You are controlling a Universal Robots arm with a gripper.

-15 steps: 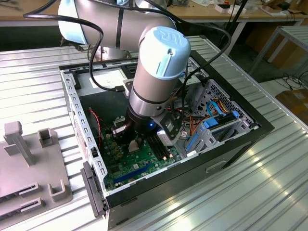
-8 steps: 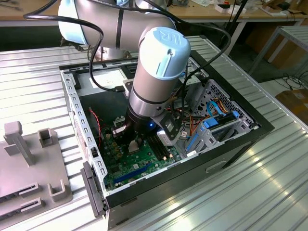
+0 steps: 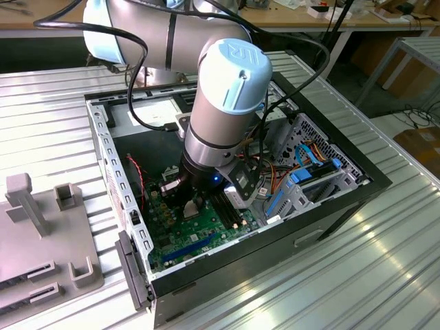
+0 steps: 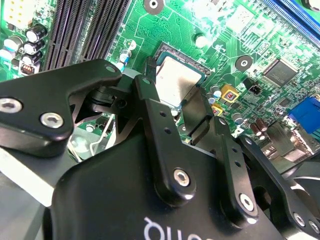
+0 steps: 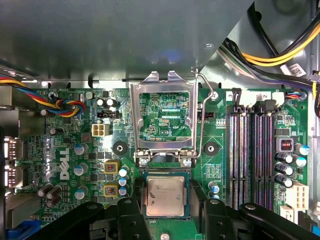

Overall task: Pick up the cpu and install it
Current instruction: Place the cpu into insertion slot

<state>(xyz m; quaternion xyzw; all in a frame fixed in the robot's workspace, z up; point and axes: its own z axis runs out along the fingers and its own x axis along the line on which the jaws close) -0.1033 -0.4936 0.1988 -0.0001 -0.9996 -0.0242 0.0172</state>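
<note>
Jaws: held apart, one set at each side of the cpu [image 5: 165, 196]; contact cannot be told. Cpu: one, laid flat in the socket on the board [image 5: 65, 150]. Hold-down frame [image 5: 164, 117]: one, raised open. Lever [image 5: 202, 120]: one, raised. Memory slots [image 5: 235, 150]: four, counted beside the socket.

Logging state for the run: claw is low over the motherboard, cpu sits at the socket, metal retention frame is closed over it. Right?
Not quite. The retention frame is swung open, clear of the cpu, as the first wrist view shows. The rest holds.
</note>
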